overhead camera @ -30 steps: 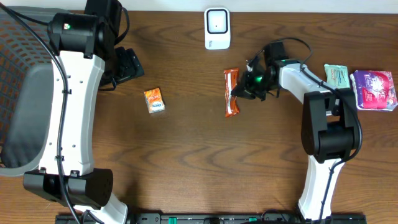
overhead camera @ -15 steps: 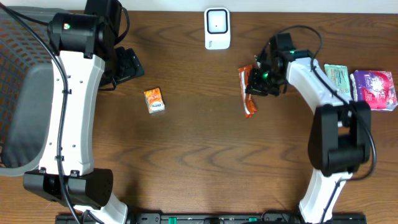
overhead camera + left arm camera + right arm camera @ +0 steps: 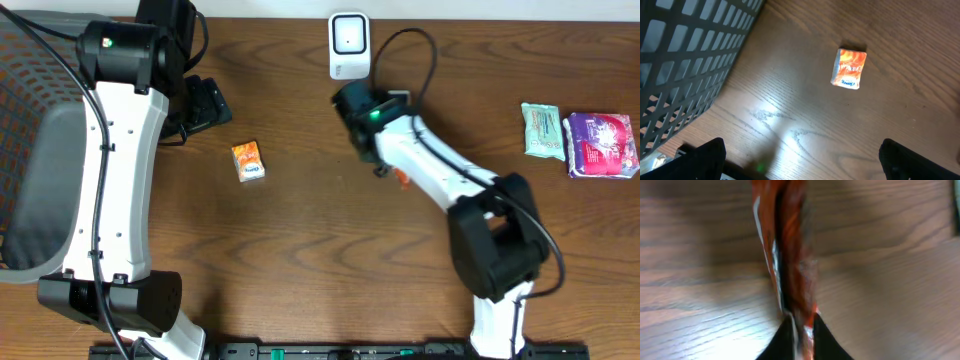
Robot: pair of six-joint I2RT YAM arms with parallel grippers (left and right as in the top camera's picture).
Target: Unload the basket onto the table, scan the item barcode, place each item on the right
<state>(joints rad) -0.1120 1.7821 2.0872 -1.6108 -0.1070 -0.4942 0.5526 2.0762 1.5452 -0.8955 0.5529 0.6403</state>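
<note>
The right gripper (image 3: 799,341) pinches a crinkly orange-red snack wrapper (image 3: 787,255) between its dark, tapering fingertips, the jaws narrow around the foil's seamed edge (the wrist view is blurred, so no print is legible). From overhead, only an orange sliver of it shows beneath the white forearm, near the white, rounded-rectangle barcode scanner (image 3: 349,45) at the far edge of the wood-grain table (image 3: 300,250). The left gripper (image 3: 800,155) hangs with its black fingers spread wide and nothing between them, over bare wood beside a dark plastic lattice basket (image 3: 685,55). A small boxy orange packet (image 3: 848,68) lies flat nearby. A pale green soft pack (image 3: 543,128) and a glossy purple pack (image 3: 602,143) lie side by side at the right.
</note>
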